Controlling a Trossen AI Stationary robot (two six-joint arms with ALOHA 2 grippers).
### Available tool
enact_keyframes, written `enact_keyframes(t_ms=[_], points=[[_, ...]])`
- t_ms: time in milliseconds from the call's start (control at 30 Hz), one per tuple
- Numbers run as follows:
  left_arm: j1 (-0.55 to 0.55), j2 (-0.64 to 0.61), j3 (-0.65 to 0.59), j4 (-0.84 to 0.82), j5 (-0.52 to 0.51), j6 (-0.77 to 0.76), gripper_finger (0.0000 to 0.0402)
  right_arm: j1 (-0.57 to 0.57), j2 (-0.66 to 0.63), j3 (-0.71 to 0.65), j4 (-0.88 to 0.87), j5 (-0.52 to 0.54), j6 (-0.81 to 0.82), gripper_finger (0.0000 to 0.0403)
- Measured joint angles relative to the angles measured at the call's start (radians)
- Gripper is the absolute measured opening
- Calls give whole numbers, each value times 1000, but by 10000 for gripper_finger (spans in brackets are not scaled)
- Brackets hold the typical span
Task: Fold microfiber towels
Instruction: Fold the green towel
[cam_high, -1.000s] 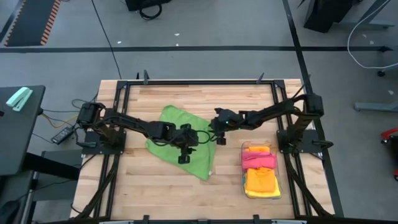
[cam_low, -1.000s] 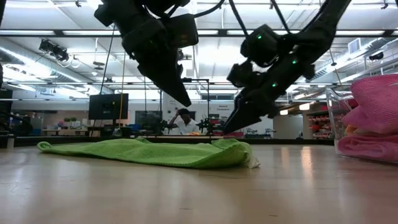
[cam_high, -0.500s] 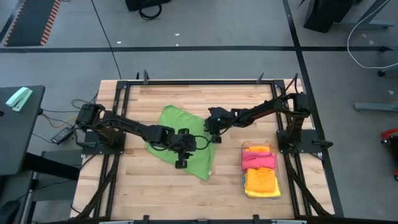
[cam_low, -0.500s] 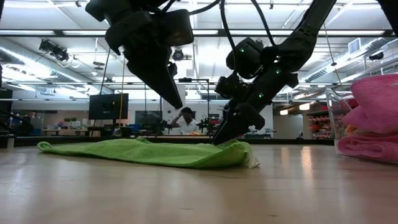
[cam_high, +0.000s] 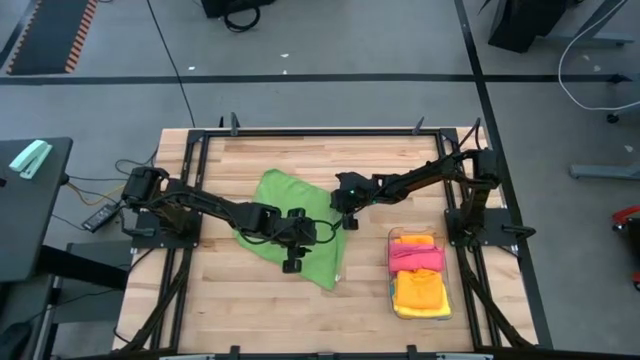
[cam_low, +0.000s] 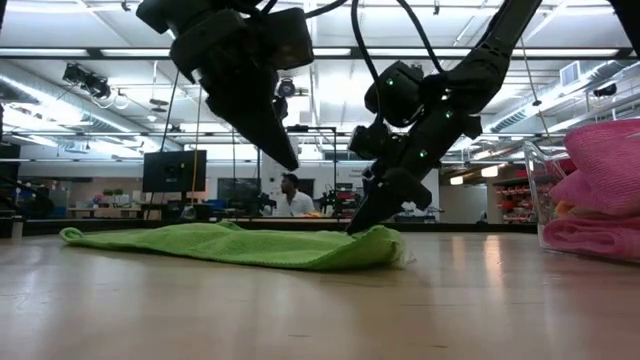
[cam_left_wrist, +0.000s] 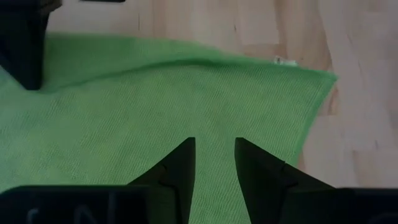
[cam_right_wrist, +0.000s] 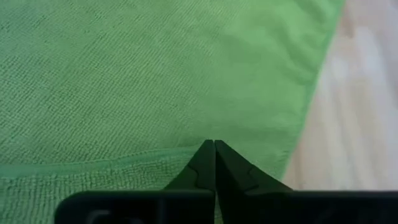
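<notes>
Since a moment ago the right claw (cam_low: 352, 229) has dropped onto the green towel (cam_high: 290, 236) and pinched shut on its right-hand edge. Well off to that claw's side, a clear bin (cam_high: 420, 276) holds folded pink, orange and yellow towels (cam_high: 418, 277). The left claw (cam_left_wrist: 214, 163) hangs half open, empty, just above the spread towel.

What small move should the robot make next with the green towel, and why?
Probably lower the left gripper onto the green towel and close it. Its fingers hang open above the cloth, while the right gripper is shut on the towel's edge, so lifting now would raise one side only.
</notes>
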Motion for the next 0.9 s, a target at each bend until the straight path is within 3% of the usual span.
enact_keyframes(t_ms=[167, 467, 700, 900], points=[[-27, 49, 0, 101, -1, -18, 124, 0, -50, -1, -24, 41, 6, 4], [-81, 160, 1, 238, -58, -76, 170, -17, -61, -1, -40, 124, 54, 2], [-95, 204, -1, 239, -80, -180, 194, -31, -61, -1, -28, 97, 73, 1], [-96, 211, -1, 216, -82, -235, 186, -31, -62, -1, -22, 60, 50, 0]])
